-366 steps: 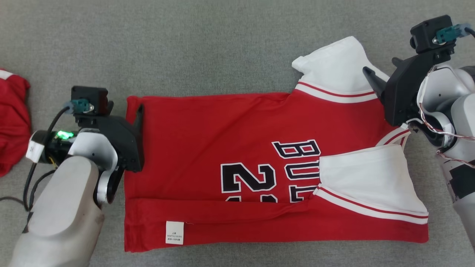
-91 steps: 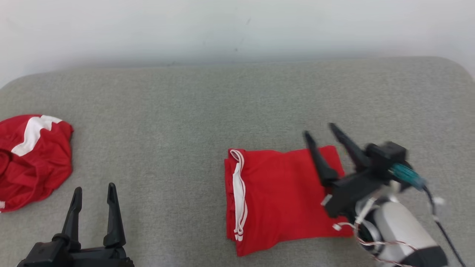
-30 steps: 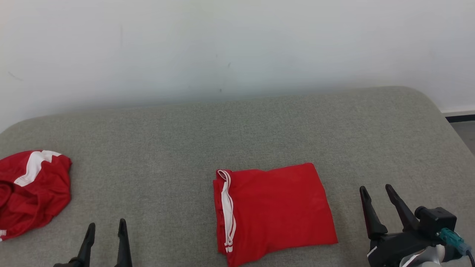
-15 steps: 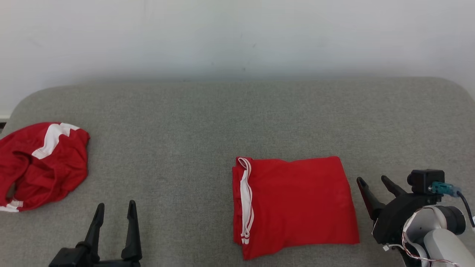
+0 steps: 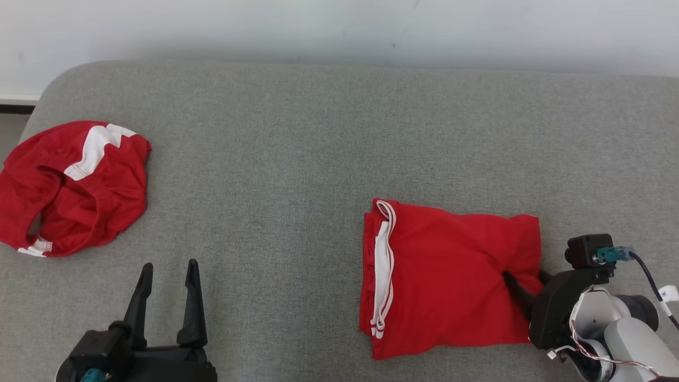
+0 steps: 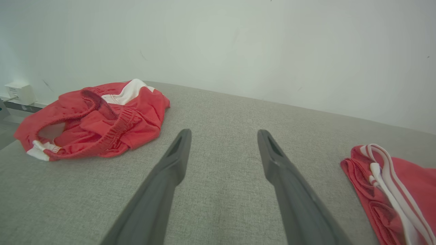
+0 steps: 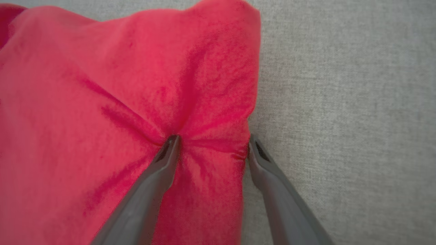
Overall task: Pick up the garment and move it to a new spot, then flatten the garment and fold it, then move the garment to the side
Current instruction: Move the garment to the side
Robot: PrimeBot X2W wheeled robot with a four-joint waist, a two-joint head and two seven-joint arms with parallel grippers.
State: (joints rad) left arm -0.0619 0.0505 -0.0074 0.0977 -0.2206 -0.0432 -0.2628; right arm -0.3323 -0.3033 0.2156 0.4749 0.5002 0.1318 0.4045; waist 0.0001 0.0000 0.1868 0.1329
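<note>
the right tool [image 7: 214, 139] stands with its two fingers apart, straddling the right edge of the garment [image 5: 445, 276]. one fingertip presses down into the red cloth and the other sits at the border where the cloth meets the grey surface [image 5: 297, 159]. the fabric puckers into creases between them, but the jaws have not met, so nothing is pinched yet. the garment lies folded into a rough rectangle right of centre, with its white-striped trim along the left edge and its right edge humped up around the tool. the left tool [image 5: 168, 266] hovers spread and empty at the lower left, well apart from the garment. far to the left, near the surface's corner, lies a crumpled red and white heap [image 5: 74, 185].

the folding looks done, so moving the garment aside seems to be the step in hand. the main risk is that the jaws close on the top layer alone. a pull would then peel the fold open while the lower layers cling to the rough weave. the outer finger could also slip off the border and catch too little cloth. with a grip at one edge only, the far side may trail and skew.
</note>
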